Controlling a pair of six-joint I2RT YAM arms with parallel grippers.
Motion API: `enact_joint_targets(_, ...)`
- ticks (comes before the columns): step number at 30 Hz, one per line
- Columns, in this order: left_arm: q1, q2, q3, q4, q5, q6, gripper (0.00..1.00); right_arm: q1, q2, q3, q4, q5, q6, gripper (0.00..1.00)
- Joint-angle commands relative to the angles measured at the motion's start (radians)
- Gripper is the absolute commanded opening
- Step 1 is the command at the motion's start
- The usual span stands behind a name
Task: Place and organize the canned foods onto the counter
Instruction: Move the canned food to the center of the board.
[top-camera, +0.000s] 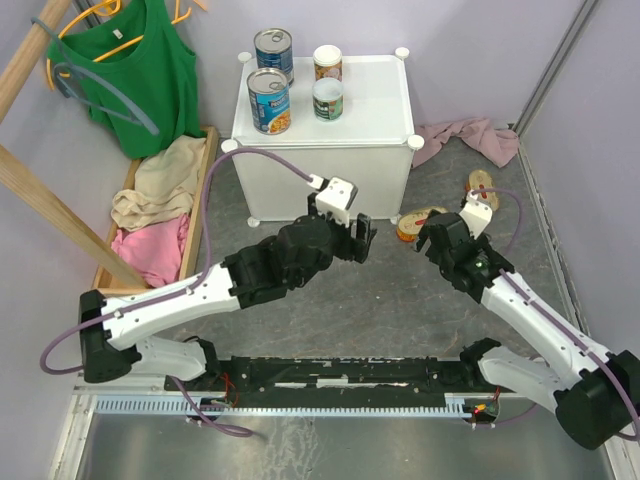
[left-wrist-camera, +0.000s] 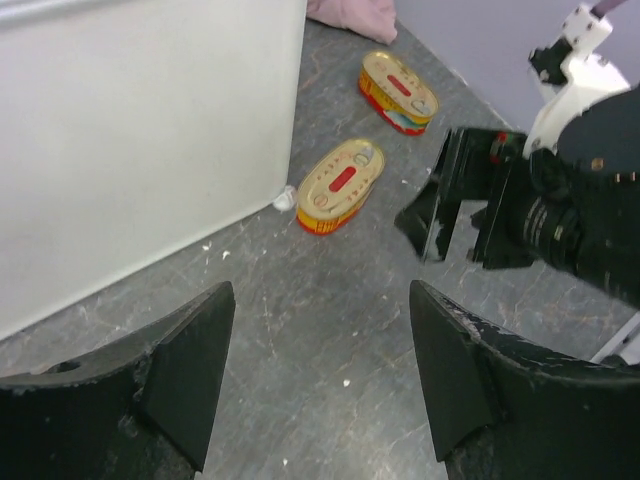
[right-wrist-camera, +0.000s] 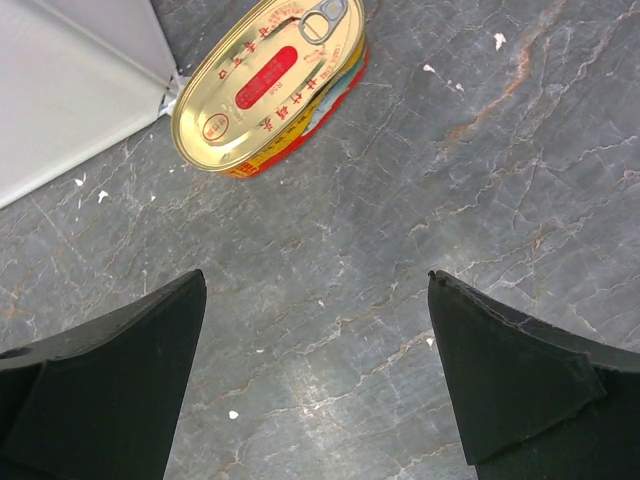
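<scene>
The left end effector (left-wrist-camera: 318, 300) hangs high over the grey table (top-camera: 400, 300), its two dark fingers spread apart with only bare surface between them. It is open and holds nothing. Across from it the right end effector (right-wrist-camera: 315, 285) is spread even wider, also empty, tipped down at the table.

Just ahead of the right one's fingers lies a flat oval gold tin (right-wrist-camera: 268, 85), label side up with its pull ring showing, close to the front right foot of the white cabinet (top-camera: 330, 160). The second oval tin (top-camera: 487, 185) lies farther off to the right, also on the table, near a crumpled pink cloth (top-camera: 470, 135).

On the cabinet's flat top stand four cans. Two tall blue-labelled cans (top-camera: 269, 100) are in line along the left side, and two small white-topped cans (top-camera: 328, 98) are in line beside them toward the middle.

To the left of the cabinet a wooden tray (top-camera: 200, 220) holds folded clothes, and a green top (top-camera: 140, 70) hangs above it.
</scene>
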Motion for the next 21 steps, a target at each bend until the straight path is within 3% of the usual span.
enact_joint_targets(1, -0.024, -0.098, -0.101, 0.072, -0.07, -0.082, 0.77, -0.019, 0.031, 0.056, -0.019, 0.049, 0.069, 1.0)
enact_joint_targets(6, -0.038, -0.138, -0.198, 0.073, -0.094, -0.118, 0.77, -0.071, 0.1, 0.085, -0.041, 0.063, 0.114, 1.0)
enact_joint_targets(21, -0.048, -0.237, -0.464, 0.218, -0.06, -0.16, 0.78, -0.256, 0.302, 0.168, 0.041, -0.103, 0.165, 1.0)
